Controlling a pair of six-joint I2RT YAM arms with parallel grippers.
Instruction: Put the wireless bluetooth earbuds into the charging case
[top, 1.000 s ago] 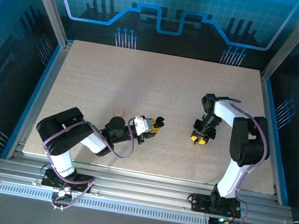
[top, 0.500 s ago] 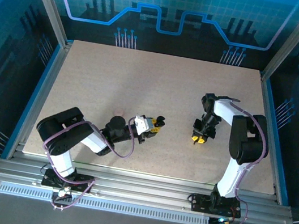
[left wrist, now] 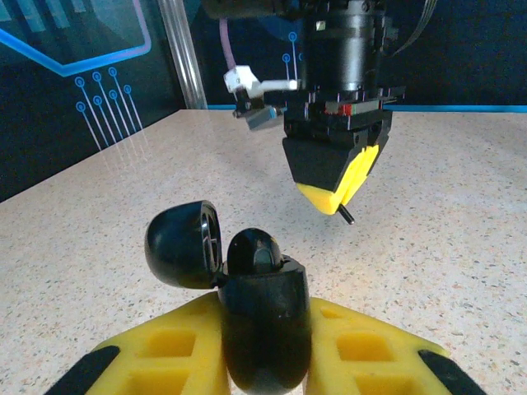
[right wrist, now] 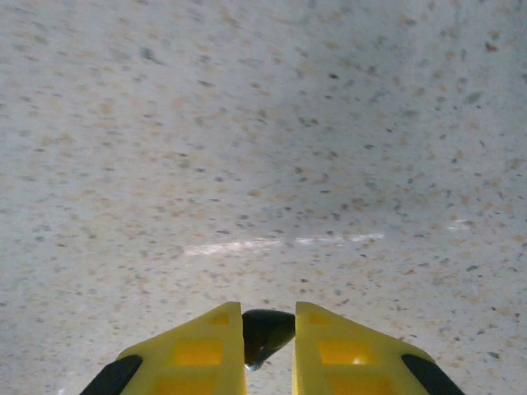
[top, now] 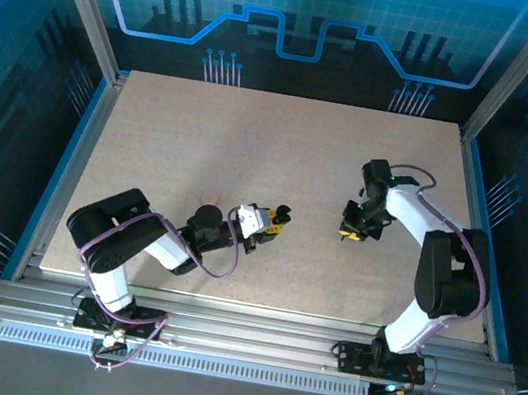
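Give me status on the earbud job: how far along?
Done: black case gripped by the left end effector, lid open. In hand: right end effector shut on one black earbud, apart from the case. Left: seat it in the case; whether the case already holds one I can't tell.

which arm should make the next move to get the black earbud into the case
Right. The right gripper is shut on the black earbud and hangs just beyond the black case, which the left gripper holds with its lid open, so the left need only present it.
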